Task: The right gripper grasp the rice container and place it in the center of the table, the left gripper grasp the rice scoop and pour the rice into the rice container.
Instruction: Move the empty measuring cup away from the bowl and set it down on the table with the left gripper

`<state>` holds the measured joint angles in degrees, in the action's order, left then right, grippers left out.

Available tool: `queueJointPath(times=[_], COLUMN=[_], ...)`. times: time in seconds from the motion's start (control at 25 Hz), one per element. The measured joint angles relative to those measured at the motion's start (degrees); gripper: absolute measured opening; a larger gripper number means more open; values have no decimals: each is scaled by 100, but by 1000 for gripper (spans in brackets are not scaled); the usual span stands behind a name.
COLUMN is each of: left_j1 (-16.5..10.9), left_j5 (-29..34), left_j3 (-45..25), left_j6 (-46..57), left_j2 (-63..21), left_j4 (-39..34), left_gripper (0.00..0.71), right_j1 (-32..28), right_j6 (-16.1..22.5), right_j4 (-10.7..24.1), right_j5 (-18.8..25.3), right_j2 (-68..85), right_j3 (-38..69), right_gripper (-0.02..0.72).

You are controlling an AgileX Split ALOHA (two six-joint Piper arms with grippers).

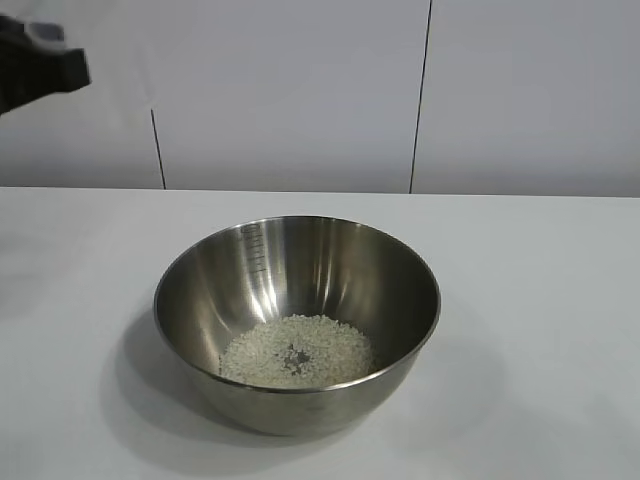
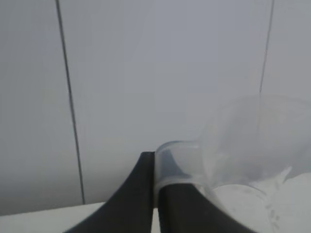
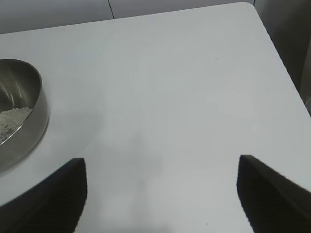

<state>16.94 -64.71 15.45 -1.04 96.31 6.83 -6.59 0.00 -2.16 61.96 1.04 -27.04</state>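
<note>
Exterior view: rice container [image 1: 297, 320] at centre of worktop [image 1: 540, 300], rice [image 1: 296, 351] inside. Left wrist view: left gripper [image 2: 155, 194], jaws pinching rice scoop [image 2: 233, 150], held aloft. Right wrist view: right gripper [image 3: 160, 194] above bare worktop, jaws spread wide.

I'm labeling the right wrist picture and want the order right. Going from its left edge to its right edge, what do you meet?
Rice container with rice inside → one finger of the right gripper, at the lower left → bare table → the other finger.
</note>
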Motion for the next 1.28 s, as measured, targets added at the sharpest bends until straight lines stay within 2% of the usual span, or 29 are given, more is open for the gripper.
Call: queueJointPath(times=[0.52,1.08,1.28], left_j1=[-12,-12,-12], left_j5=[-17,-50,-108], left_j3=[224,406,406], left_j6=[54,54,54], left_j2=[1292,1366,1779], left_j4=[-27,-113,-137], left_gripper=[6,6,6], right_j1=[0,0,0], right_j6=[0,0,0], right_j4=[0,0,0], right_j5=[0,0,0], right_j2=[0,0,0], right_j3=[0,0,0], right_gripper=[578,578,578])
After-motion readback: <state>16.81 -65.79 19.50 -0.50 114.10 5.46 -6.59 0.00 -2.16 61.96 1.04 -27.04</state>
